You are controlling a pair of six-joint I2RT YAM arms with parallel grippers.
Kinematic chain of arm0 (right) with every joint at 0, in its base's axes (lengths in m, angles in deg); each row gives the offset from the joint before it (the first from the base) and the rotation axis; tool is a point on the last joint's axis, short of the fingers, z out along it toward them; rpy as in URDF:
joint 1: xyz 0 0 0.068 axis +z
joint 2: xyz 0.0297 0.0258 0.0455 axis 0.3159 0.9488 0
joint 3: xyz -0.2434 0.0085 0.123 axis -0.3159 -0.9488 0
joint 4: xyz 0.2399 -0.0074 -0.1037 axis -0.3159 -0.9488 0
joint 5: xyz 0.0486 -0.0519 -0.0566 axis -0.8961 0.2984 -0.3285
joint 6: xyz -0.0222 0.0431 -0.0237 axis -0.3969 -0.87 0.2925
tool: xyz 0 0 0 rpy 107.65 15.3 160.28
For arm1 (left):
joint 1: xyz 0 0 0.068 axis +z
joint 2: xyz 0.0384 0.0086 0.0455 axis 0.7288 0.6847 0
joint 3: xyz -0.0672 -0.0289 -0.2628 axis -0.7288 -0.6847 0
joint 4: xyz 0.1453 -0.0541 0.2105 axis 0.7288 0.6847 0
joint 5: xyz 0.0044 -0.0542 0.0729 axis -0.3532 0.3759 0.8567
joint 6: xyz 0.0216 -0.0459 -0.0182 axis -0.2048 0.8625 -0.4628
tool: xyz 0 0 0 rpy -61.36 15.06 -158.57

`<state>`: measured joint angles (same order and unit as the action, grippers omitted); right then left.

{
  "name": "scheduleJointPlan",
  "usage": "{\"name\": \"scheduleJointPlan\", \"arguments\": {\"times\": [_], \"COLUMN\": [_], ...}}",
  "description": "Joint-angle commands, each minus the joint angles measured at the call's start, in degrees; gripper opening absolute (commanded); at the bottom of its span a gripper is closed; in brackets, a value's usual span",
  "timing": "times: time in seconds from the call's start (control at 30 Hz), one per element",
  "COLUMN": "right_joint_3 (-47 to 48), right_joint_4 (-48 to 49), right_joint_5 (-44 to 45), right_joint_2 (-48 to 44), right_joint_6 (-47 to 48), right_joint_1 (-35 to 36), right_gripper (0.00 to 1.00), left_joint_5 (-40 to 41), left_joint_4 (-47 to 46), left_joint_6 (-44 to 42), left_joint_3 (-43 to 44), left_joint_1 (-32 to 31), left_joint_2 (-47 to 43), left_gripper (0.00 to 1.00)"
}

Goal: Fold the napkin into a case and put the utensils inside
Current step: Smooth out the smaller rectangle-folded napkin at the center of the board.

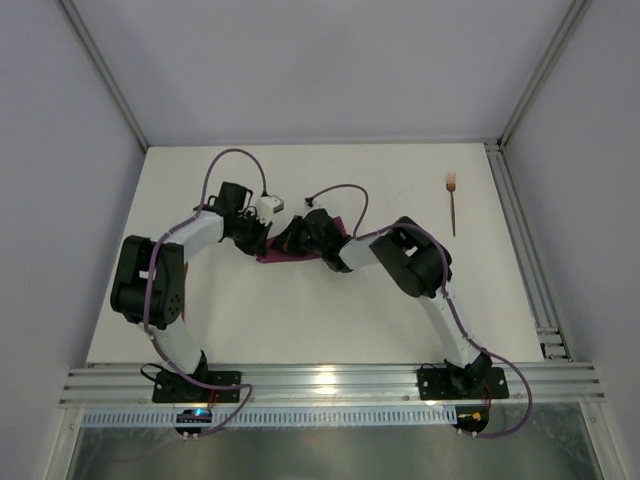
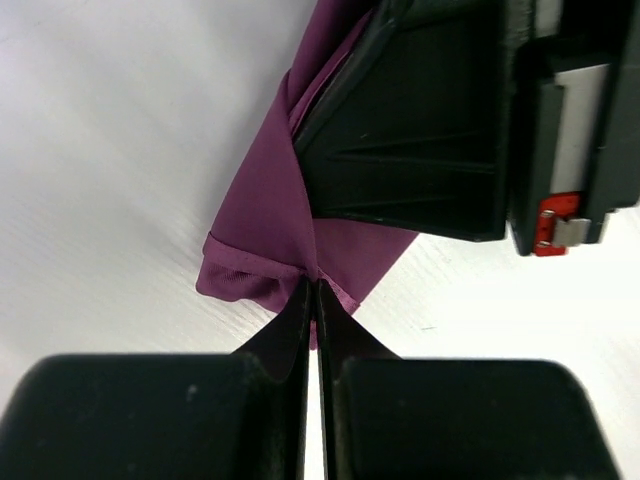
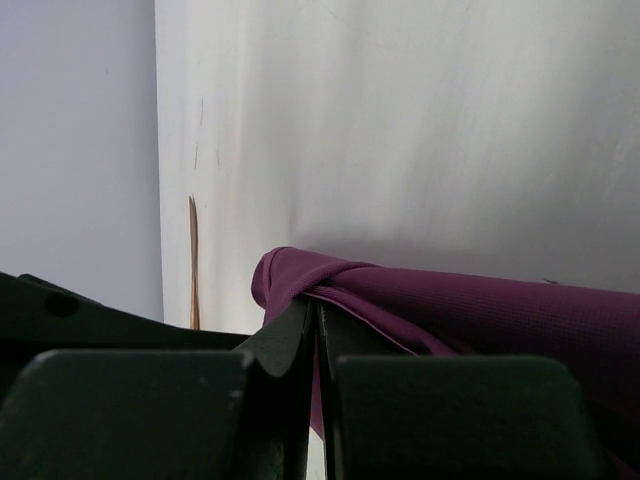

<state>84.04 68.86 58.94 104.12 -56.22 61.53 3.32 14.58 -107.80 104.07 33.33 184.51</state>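
Your two arms start at the near edge of the table (image 1: 300, 330) and bend in to meet in the middle. The napkin (image 1: 300, 257) lies there, bunched into a narrow purple strip, mostly hidden under both arms.

Your left gripper (image 1: 262, 232) comes at the napkin from the left. In the left wrist view, the left gripper (image 2: 315, 285) has its two fingers pressed together, with a corner of the napkin (image 2: 265, 210) pinched between them. The cloth pulls up into a point where they bite. Just past it sits the black block (image 2: 420, 130) of your right arm, very close and lying over the cloth.

Your right gripper (image 1: 295, 238) comes from the right. In the right wrist view, the right gripper (image 3: 315, 305) is closed tight too, and it holds a rolled fold of the napkin (image 3: 480, 310). The cloth runs off to the right from there. The napkin is resting on the table.

Farther back in that view, a thin copper stick (image 3: 193, 260) lies near the wall. You cannot tell which utensil it is.

Far off on the right, the fork (image 1: 453, 205) lies alone on the table, well apart from the napkin, with its tines pointing away from you.
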Motion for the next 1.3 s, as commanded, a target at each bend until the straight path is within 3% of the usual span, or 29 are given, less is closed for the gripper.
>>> {"name": "scheduleJointPlan", "arguments": {"times": [0.0, 0.3, 0.73, 0.97, 1.1, 1.13, 1.27], "right_joint_3": [-0.65, -3.81, -23.76, -24.38, -23.77, -23.16, -17.19], "right_joint_4": [0.58, -4.34, -2.15, -6.62, -12.51, -14.17, -26.89], "right_joint_5": [2.56, 2.29, 0.36, -1.74, -3.59, -3.94, -3.07], "right_joint_2": [-0.85, -9.98, -21.24, -26.94, -33.44, -34.07, -33.64], "right_joint_6": [-0.09, 7.29, 11.16, 19.41, 26.18, 28.28, 35.93], "right_joint_1": [-0.66, -1.71, -10.50, -11.82, -13.84, -14.80, -18.85], "right_gripper": [0.04, 0.08, 0.09, 0.10, 0.20, 0.27, 0.39], "left_joint_5": [1.16, 2.04, 4.06, 6.70, 8.81, 9.25, 11.70], "left_joint_4": [0.10, 1.69, 0.29, -1.04, -1.65, -1.83, -2.88], "left_joint_6": [-0.86, -0.95, -1.04, -1.92, -2.71, -2.88, -3.32], "left_joint_3": [-0.02, 0.69, 0.25, -1.06, -1.42, -1.59, -2.03], "left_joint_1": [0.53, 0.53, -0.08, -1.58, -2.10, -2.19, -2.37], "left_joint_2": [2.36, 6.41, 6.41, 5.97, 5.97, 5.79, 4.57], "left_gripper": [0.00, 0.00, 0.00, 0.00, 0.00, 0.00, 0.00]}}
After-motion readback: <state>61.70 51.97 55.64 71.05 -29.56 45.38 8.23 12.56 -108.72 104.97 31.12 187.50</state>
